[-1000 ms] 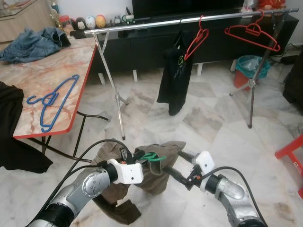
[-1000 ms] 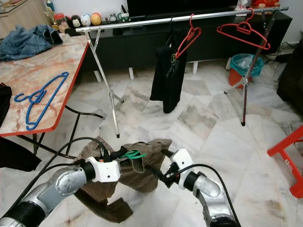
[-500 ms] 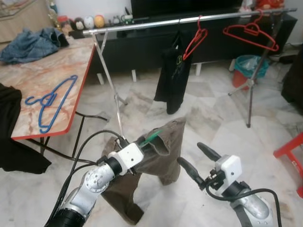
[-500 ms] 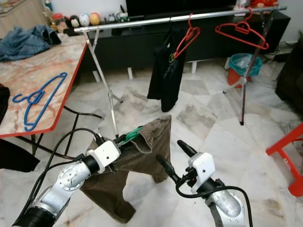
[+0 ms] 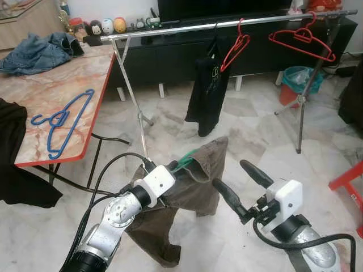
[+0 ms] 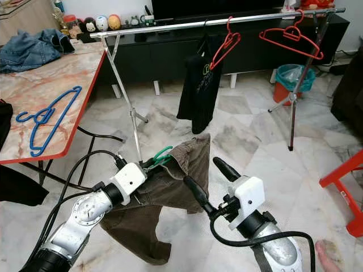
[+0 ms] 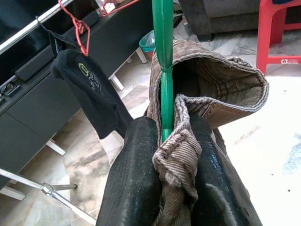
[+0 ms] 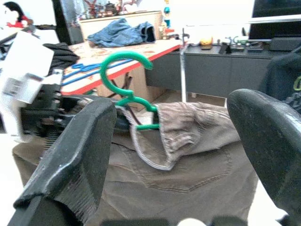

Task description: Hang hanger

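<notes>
Left gripper (image 7: 164, 155) clenched on green hanger (image 7: 163, 56) — brown corduroy trousers (image 5: 193, 187) draped over it. Right gripper (image 5: 241, 184) spread, free, beside trousers — below steel rail (image 5: 227, 24).

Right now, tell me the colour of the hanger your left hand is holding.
Green. The hanger carries brown trousers; its hook shows best in the right wrist view.

The hanger (image 8: 128, 80) is bright green, the trousers (image 5: 187, 187) on it brown corduroy. Two red hangers (image 5: 302, 38) and a black shirt (image 5: 207, 90) with a green logo hang on a silver rail (image 5: 170, 30). A blue hanger (image 5: 59, 120) lies on a marbled, red-edged table (image 5: 57, 85).
</notes>
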{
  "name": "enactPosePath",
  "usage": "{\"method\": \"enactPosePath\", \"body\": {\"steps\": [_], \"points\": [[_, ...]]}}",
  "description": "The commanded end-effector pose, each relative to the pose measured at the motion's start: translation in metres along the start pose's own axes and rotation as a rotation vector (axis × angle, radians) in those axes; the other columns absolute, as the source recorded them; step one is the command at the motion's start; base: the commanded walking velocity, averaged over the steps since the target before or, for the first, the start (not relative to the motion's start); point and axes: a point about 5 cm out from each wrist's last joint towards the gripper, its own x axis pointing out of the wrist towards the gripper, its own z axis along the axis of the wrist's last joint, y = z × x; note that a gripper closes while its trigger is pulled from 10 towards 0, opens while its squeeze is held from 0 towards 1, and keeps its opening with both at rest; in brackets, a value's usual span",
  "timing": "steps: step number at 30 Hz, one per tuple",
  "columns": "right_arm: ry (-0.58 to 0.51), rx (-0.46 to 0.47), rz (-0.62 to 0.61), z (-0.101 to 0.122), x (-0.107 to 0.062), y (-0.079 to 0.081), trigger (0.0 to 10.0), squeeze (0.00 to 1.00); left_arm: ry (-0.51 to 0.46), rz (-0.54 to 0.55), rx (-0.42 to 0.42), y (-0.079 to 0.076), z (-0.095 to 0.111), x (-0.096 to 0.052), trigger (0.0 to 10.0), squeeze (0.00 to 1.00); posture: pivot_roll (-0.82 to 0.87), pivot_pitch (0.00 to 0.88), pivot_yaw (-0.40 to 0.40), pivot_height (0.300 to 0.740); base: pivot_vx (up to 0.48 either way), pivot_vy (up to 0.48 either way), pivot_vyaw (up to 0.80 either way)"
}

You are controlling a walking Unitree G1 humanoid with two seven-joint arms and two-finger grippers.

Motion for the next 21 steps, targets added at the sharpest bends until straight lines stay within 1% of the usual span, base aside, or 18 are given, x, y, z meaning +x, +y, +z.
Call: {"method": "enactPosePath", "body": {"steps": [1, 5, 9, 11, 12, 14, 15, 16, 18, 19, 21], "points": [[-0.017, -0.007, 0.008, 0.007, 0.004, 0.003, 10.0, 0.0, -0.068, 0.032, 0.018, 0.011, 0.016, 0.003, 10.0, 0.0, 0.0, 0.0, 0.066, 0.74, 0.0, 0.0, 0.0], [-0.018, -0.019, 0.023, 0.01, 0.014, 0.005, 10.0, 0.0, -0.064, 0.021, 0.027, 0.01, 0.018, 0.002, 10.0, 0.0, -0.02, 0.0, 0.08, 0.74, 0.0, 0.0, 0.0], [0.011, -0.038, 0.042, 0.008, 0.022, 0.01, 10.0, 0.0, -0.082, -0.095, 0.081, -0.006, 0.026, 0.002, 10.0, 0.0, -0.01, 0.0, 0.076, 0.74, 0.0, 0.0, 0.0], [0.021, -0.044, 0.045, 0.008, 0.024, 0.012, 10.0, 0.0, -0.089, -0.118, 0.089, -0.01, 0.028, 0.001, 10.0, 0.0, 0.0, 0.002, 0.07, 0.74, 0.0, 0.0, 0.0], [0.039, -0.048, 0.051, 0.006, 0.026, 0.013, 10.0, 0.0, -0.092, -0.146, 0.104, -0.015, 0.029, 0.001, 10.0, 0.0, 0.0, 0.003, 0.069, 0.74, 0.0, 0.0, 0.0], [0.106, -0.083, 0.031, -0.001, 0.028, 0.011, 10.0, 0.0, -0.086, -0.185, 0.141, -0.02, 0.029, 0.0, 10.0, 0.0, -0.01, 0.01, 0.067, 0.74, 0.0, 0.0, 0.0], [0.136, -0.1, 0.023, -0.004, 0.026, 0.009, 10.0, 0.0, -0.086, -0.2, 0.154, -0.023, 0.03, -0.001, 10.0, 0.0, -0.01, 0.016, 0.058, 0.74, 0.0, 0.0, 0.0], [0.189, -0.123, 0.015, -0.01, 0.024, 0.008, 10.0, 0.0, -0.086, -0.217, 0.164, -0.028, 0.03, -0.003, 10.0, 0.0, -0.01, 0.02, 0.053, 0.74, 0.0, 0.0, 0.0], [0.242, -0.128, 0.025, -0.017, 0.02, 0.011, 10.0, 0.0, -0.082, -0.221, 0.162, -0.032, 0.028, -0.006, 10.0, 0.0, -0.02, 0.029, 0.043, 0.74, 0.0, 0.0, 0.0], [0.246, -0.124, 0.031, -0.018, 0.019, 0.012, 10.0, 0.0, -0.081, -0.22, 0.161, -0.032, 0.028, -0.007, 10.0, 0.0, -0.02, 0.029, 0.043, 0.74, 0.0, 0.0, 0.0], [0.287, -0.125, 0.029, -0.02, 0.016, 0.015, 10.0, 0.0, -0.066, -0.226, 0.182, -0.033, 0.025, -0.009, 10.0, 0.0, -0.02, 0.045, 0.034, 0.74, 0.0, 0.0, 0.0]]}}
